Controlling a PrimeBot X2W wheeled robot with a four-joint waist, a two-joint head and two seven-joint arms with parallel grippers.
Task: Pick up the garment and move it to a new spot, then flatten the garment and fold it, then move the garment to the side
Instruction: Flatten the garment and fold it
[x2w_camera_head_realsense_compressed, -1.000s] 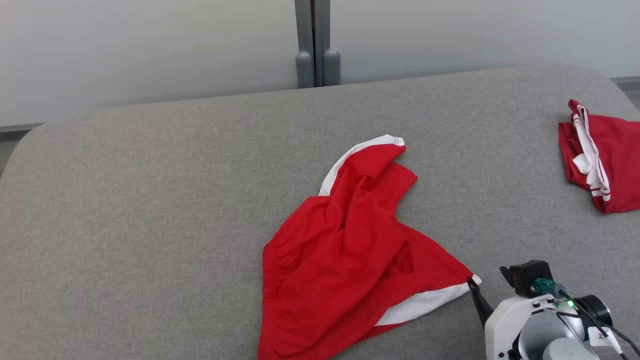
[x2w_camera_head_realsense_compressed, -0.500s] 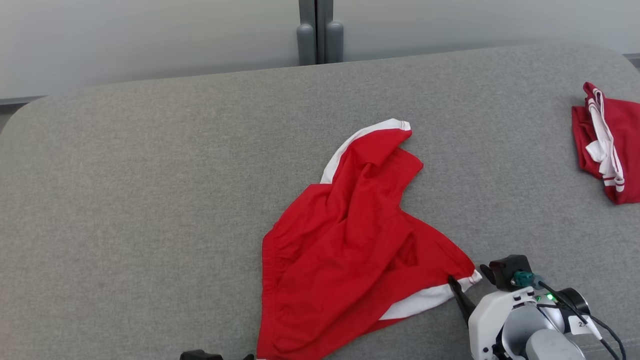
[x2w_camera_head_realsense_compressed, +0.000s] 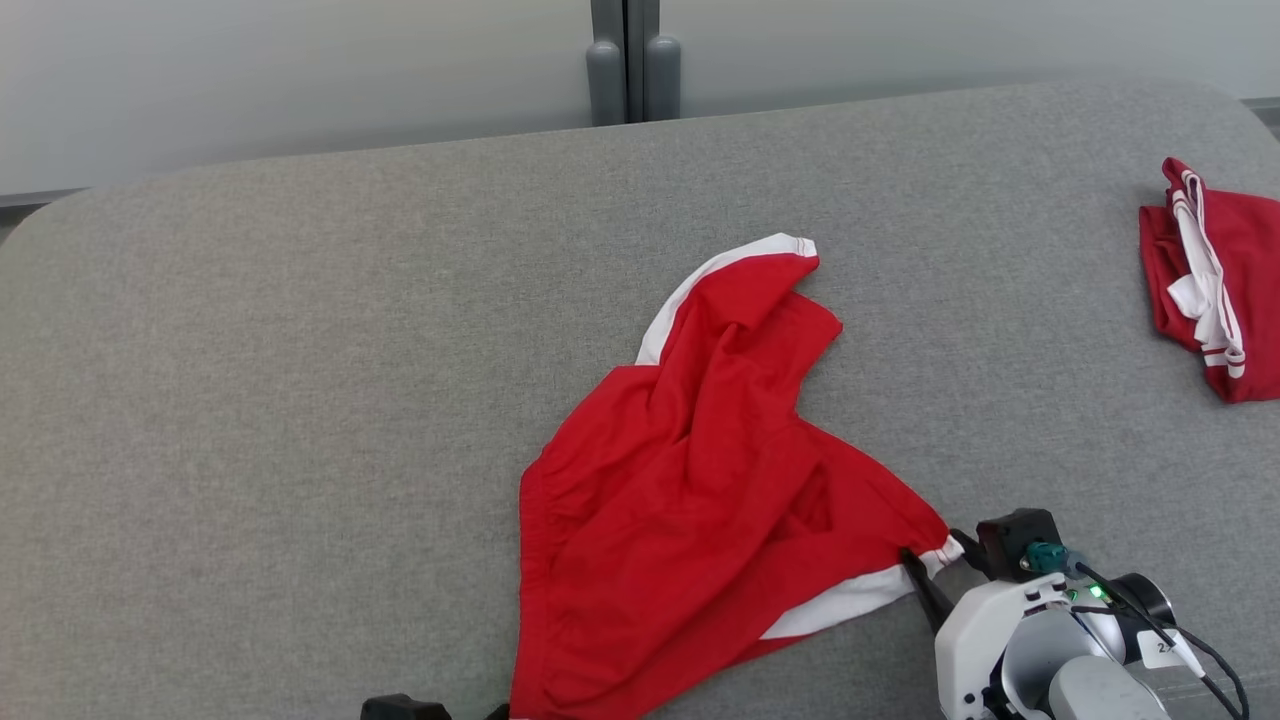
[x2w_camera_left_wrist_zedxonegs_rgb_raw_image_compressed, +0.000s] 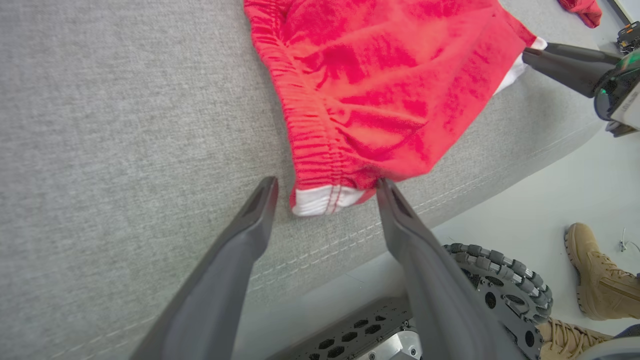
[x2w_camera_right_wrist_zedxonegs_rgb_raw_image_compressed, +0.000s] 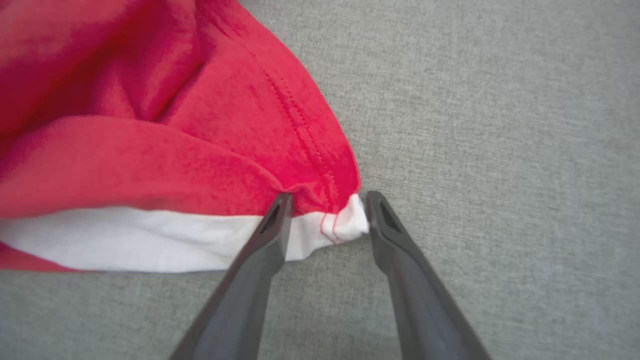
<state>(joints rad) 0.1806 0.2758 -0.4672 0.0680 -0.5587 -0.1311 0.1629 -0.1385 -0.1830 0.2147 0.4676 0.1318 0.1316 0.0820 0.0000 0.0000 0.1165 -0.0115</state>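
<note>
**A:** The right gripper (x2w_camera_head_realsense_compressed: 932, 550): where does the head camera put it?

**B:** Low on the right, with its dark fingers at the white-hemmed corner of the red garment (x2w_camera_head_realsense_compressed: 690, 500). The garment lies crumpled near the middle of the grey padded table (x2w_camera_head_realsense_compressed: 300, 350) and reaches towards the front edge. I cannot tell from this view how wide the jaws stand. A second red garment (x2w_camera_head_realsense_compressed: 1215, 290), striped white, lies well apart at the far right.

**A:** And the left wrist camera?

**B:** The left gripper (x2w_camera_left_wrist_zedxonegs_rgb_raw_image_compressed: 326, 183) is spread wide and holds nothing. Its fingers straddle the end of the gathered waistband, where a white patch shows, close to the table's front edge. One tip touches the cloth and the other sits just beside it. Past the edge, a wheel (x2w_camera_left_wrist_zedxonegs_rgb_raw_image_compressed: 500, 280) of the robot and a tan boot (x2w_camera_left_wrist_zedxonegs_rgb_raw_image_compressed: 595, 280) stand on the pale floor.

**A:** The right wrist camera?

**B:** Here the right gripper's fingers stand partly apart with the white corner between them. One tip lies on the hem and the other touches the corner's end. The cloth is not pinched and rests flat on the table.
</note>
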